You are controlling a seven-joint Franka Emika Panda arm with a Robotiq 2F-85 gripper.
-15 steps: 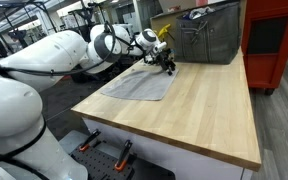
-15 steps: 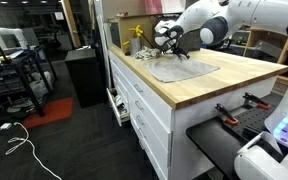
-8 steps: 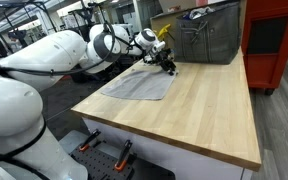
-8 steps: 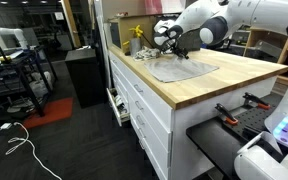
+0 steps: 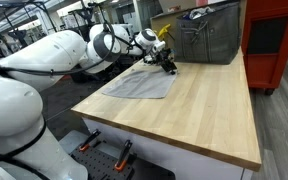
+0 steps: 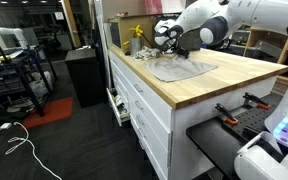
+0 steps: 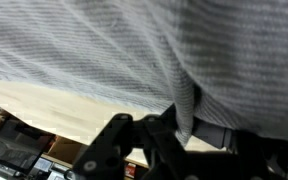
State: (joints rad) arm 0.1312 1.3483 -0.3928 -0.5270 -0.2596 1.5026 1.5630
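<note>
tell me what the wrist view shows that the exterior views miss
Only the wrist view: the fine ribbed weave of the grey cloth up close, with a fold of it pinched in the end effector.
Only in an exterior view: the white arm, the grey cloth's whole spread, and a grey container and red cabinet behind.
Both: the grey cloth lying on the wooden table, with the end effector at its edge.
</note>
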